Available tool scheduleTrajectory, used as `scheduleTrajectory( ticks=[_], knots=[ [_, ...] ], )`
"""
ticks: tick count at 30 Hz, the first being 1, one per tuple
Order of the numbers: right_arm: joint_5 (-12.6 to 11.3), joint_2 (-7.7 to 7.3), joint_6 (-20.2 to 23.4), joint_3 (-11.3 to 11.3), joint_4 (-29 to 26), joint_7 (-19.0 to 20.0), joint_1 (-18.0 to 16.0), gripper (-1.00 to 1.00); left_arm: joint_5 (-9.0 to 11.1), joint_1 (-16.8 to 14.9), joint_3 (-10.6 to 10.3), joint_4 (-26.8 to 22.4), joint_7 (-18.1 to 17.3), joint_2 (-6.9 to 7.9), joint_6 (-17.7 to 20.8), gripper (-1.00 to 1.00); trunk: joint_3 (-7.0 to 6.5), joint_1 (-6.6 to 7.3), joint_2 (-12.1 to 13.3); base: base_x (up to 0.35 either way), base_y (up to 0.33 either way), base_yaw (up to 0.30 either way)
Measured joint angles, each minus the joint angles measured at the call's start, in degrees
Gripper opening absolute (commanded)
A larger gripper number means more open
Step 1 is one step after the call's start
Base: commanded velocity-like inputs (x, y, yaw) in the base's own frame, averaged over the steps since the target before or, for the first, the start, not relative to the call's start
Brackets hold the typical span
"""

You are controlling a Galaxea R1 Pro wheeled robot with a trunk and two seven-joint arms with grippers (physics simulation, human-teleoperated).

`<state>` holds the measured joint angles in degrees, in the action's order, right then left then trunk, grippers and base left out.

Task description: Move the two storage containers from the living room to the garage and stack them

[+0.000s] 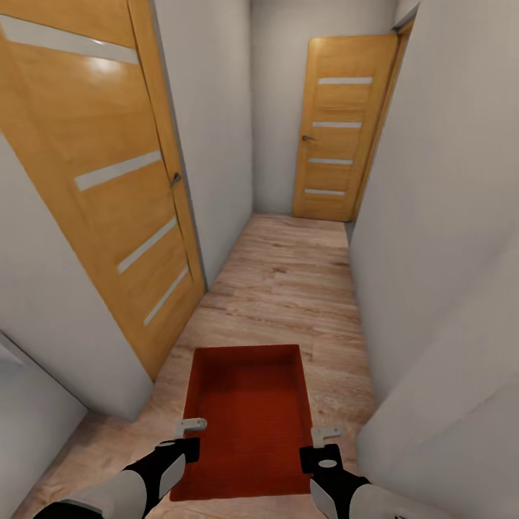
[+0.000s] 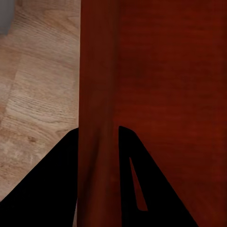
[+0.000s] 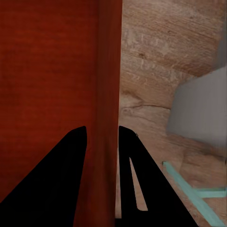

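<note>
Narrow corridor, light wood-plank floor [image 1: 288, 281], pale grey walls either side.

Orange-red rectangular open-top plastic bin [image 1: 249, 425] at lower centre of the head view, carried between the two arms above the planks, long axis running away from the robot. Interior shows a finely ribbed bottom, nothing inside.

Left gripper [image 1: 189, 431] at the bin's left long wall, lower left of frame. In the left wrist view the two dark fingers [image 2: 56, 189] straddle that thin red wall [image 2: 97, 94], one on each side, clamped narrow on it.

Right gripper [image 1: 326, 438] at the bin's right long wall, lower right. The right wrist view shows the same: fingers [image 3: 56, 184] either side of the wall [image 3: 109, 85], pinched close on it; planks and a grey wall base beyond.

Glossy orange-brown wooden door with pale horizontal strips [image 1: 108, 180] fills the upper left, closed or nearly so, handle at its right edge. A second matching door [image 1: 339, 130] stands at the corridor's far end, upper centre-right, open.
</note>
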<state>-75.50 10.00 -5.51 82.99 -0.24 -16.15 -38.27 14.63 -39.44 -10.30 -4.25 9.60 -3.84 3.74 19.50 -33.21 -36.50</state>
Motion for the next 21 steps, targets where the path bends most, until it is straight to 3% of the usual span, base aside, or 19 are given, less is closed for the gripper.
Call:
scheduleTrajectory(
  ticks=[21],
  knots=[
    [0.0, 0.00, 0.0, 0.0, 0.0, 0.0, 0.0, -1.00, 0.0, 0.0, 0.0, 0.0, 0.0, -0.01, 0.0, -1.00, 0.00, 0.00, 0.0, 0.323, 0.000, 0.000]
  ],
)
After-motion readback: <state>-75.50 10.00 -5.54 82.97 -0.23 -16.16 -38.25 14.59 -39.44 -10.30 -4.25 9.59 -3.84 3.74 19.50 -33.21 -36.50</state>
